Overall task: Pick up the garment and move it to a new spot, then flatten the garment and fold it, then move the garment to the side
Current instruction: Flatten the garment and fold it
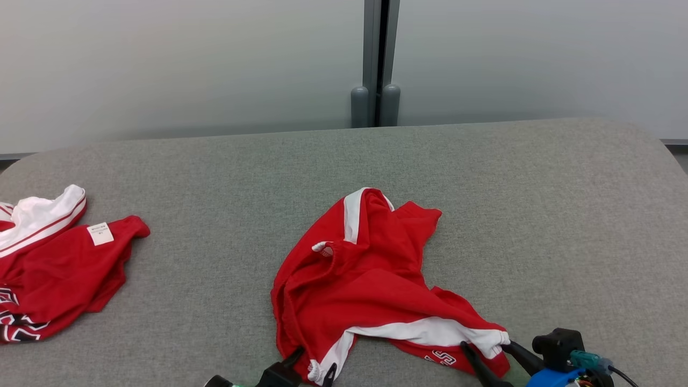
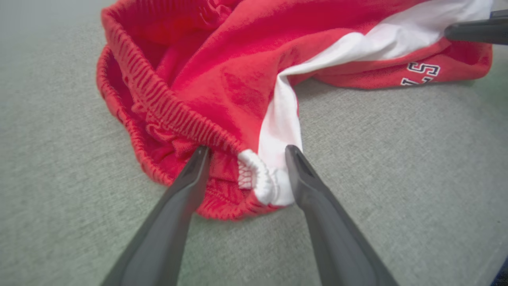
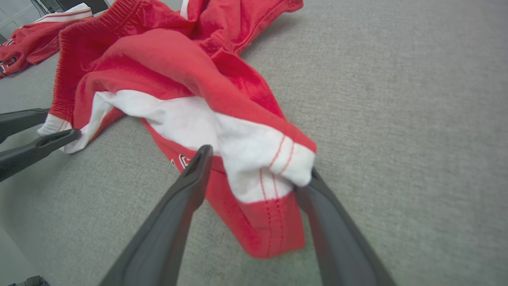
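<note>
1. The left fingers point(image 2: 180, 198) stand spread wide astride the near corner of the waistband point(image 2: 170, 115) on a pair of red shorts point(image 1: 365, 279). Nothing is pinched yet. The spot seems chosen to catch the gathered elastic where the white side stripe ends.
2. The shorts lie crumpled at the middle of the grey tabletop point(image 1: 537, 215), close to its near edge, with one leg bunched toward the far side.
3. The right fingers point(image 3: 182, 194), likewise open, bracket the leg hem point(image 3: 274, 174) at the shorts' near right corner, the white cuff resting against one finger. Taking both corners at once would probably let the cloth be lifted and pulled flat.
4. At the tabletop's left edge a second red garment point(image 1: 59, 269) lies well apart from the shorts, so that side is partly taken.
5. Beyond the shorts, bare tabletop runs to the far edge in front of the pale wall point(image 1: 161, 64).
6. To the right the surface is open as far as the rounded corner. That looks like the likeliest place for a fresh spot.
</note>
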### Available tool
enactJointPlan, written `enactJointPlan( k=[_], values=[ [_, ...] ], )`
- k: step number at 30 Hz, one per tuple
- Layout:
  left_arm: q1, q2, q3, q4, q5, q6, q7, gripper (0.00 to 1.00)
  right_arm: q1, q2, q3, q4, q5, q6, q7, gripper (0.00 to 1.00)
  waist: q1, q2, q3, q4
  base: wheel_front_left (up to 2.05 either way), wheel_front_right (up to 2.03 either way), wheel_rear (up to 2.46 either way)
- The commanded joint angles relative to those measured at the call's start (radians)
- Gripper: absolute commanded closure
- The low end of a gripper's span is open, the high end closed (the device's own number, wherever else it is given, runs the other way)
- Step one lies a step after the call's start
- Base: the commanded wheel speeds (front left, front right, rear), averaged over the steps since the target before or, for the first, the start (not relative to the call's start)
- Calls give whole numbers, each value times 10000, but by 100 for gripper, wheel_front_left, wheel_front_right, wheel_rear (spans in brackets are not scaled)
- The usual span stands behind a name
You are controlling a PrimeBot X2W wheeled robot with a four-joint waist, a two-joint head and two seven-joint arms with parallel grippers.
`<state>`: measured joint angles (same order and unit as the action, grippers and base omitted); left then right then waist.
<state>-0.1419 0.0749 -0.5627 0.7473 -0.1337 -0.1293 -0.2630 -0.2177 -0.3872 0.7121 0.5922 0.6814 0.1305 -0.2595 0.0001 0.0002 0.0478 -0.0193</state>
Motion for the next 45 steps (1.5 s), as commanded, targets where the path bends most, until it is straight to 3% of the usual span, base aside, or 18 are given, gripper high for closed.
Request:
enactJointPlan(
  k=[1,3,4,5,6,7,13,22,29,36,45],
  values=[
    [-159,44,0,27,-26,-10,-28,0,-156,-73,25,-4,74,5,-44,0,-1,-2,14,15,0,0,0],
    [-320,32,-190,279,-141,-11,-20,0,-294,-147,308,7,311,5,-54,0,-1,-2,45,37,0,0,0],
    [-413,17,-252,386,-215,-11,-19,2,-339,-170,454,-2,460,5,-57,15,-1,-2,55,49,0,0,0],
    [-500,1,-326,484,-309,-11,-19,51,-383,-205,578,-38,585,5,-60,74,-1,-2,57,55,0,0,0],
    [-561,-9,-398,565,-420,-11,-18,73,-452,-243,651,-108,710,5,-60,95,-1,-2,57,56,0,0,0],
    [-606,-26,-453,648,-576,-11,-18,100,-526,-278,609,-236,789,5,-64,100,-1,-2,53,53,0,0,0],
    [-868,-11,-442,374,-1492,-12,-25,100,-143,-430,-55,-1266,765,5,-68,100,-1,-2,11,35,0,0,0],
    [-1199,483,-666,-1980,-3373,-12,-27,100,-156,-863,-434,-2781,660,5,-64,100,-1,-2,21,101,0,0,0],
    [-2232,917,-100,-3609,-4497,-12,180,100,-1035,-1134,-931,-3530,986,5,-65,100,-1,-2,195,213,0,0,0],
    [-4638,1159,283,-3785,-5193,-11,958,100,-3327,-981,-1164,-2925,1460,5,122,100,-1,-2,855,208,0,0,0],
    [-9061,1312,416,-2266,-5914,-13,1490,100,-8145,-145,-975,-752,1956,5,849,100,-1,-2,2625,-310,0,0,0]
  ],
)
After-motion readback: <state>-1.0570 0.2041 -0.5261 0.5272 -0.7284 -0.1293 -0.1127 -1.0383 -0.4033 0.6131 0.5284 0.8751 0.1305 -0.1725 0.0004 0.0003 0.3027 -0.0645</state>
